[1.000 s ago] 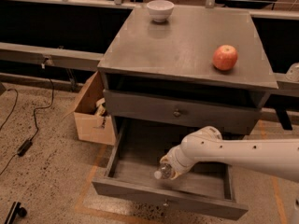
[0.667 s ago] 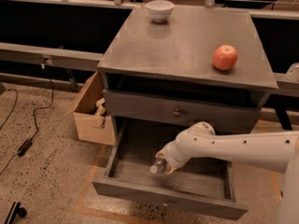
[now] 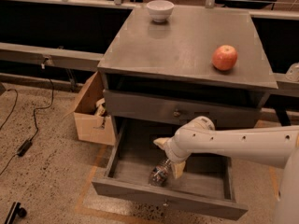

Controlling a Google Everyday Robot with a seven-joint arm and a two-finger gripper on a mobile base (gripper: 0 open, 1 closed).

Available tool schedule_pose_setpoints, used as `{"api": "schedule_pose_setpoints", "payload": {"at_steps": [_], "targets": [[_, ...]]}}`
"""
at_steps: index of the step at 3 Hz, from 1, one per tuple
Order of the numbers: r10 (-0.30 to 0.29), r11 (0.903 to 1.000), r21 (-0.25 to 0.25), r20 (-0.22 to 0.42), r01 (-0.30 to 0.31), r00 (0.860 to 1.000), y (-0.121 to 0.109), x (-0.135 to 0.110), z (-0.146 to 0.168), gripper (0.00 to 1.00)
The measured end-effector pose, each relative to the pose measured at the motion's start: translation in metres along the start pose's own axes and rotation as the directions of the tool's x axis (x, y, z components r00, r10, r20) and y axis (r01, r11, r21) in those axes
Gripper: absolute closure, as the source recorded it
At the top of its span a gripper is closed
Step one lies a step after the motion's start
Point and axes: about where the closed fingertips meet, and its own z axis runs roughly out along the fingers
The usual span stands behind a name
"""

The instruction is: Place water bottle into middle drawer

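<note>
The water bottle (image 3: pixel 159 174) is a small clear bottle lying on the floor of the pulled-out middle drawer (image 3: pixel 168 200), near its front left. My gripper (image 3: pixel 167 158) hangs inside the drawer right above the bottle's upper end. Its cream fingers (image 3: pixel 178 168) are spread apart, one to the upper left and one to the lower right, and they do not close on the bottle. The white arm reaches in from the right. The bottle's cap is hidden by the gripper.
The upper grey drawer (image 3: pixel 177 111) with a round knob is closed. A red apple (image 3: pixel 224 57) and a white bowl (image 3: pixel 160 10) sit on the cabinet top. An open cardboard box (image 3: pixel 91 111) stands on the floor to the left, with cables (image 3: pixel 28 134) beyond it.
The gripper has moved slightly up in the drawer. Its fingers have spread open, and the bottle now rests on the drawer floor.
</note>
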Motion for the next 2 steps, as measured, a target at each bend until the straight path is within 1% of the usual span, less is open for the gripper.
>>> {"api": "schedule_pose_setpoints", "payload": {"at_steps": [1, 2], "targets": [[-0.003, 0.9992, 0.039, -0.012, 0.004, 1.0, -0.003, 0.007, -0.034, 0.16], [-0.02, 0.9898, 0.142, 0.021, 0.017, 1.0, -0.014, 0.01, -0.089, 0.39]]}}
